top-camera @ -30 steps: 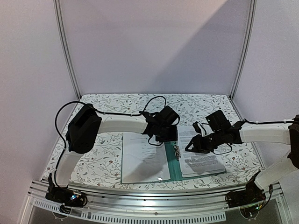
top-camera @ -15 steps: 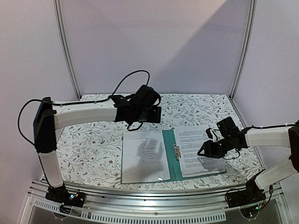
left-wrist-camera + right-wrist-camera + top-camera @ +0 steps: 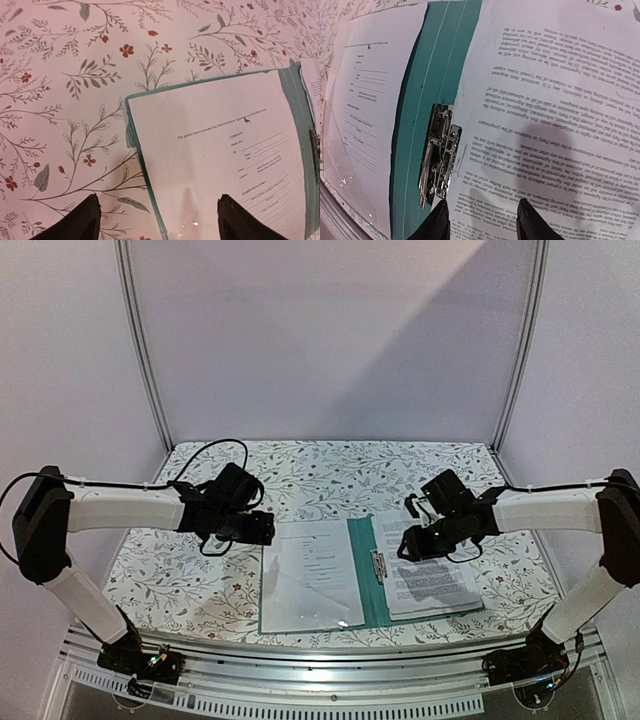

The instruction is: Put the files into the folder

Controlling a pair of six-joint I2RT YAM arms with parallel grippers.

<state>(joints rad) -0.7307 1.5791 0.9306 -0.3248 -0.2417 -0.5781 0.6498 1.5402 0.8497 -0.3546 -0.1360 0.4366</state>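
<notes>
Since half a second before, the left arm had swung down and back toward its own side. That brought the left gripper (image 3: 264,531) from above the far tabletop to just beside the folder's far left corner. The right gripper (image 3: 406,545) had drawn inward over the right page.

The folder (image 3: 366,595) lay open and flat on the flowered tabletop (image 3: 190,580), near the front edge, between the two arms. The files (image 3: 432,565) rested on its two halves. The left sheet (image 3: 310,570) carried sparse lines. The right sheet (image 3: 555,100) was dense with text, and its inner edge met the silver clip (image 3: 378,566) at the spine. Whether that edge was tucked under the clip could not be told.

Both forearms reached inward nearly level from raised elbows at the outer sides. The left fingers (image 3: 82,220) were spread, with nothing between them, above the folder's corner and the bare tabletop. The right fingers (image 3: 437,222) were likewise apart and empty over the right sheet, just beside the clip.
</notes>
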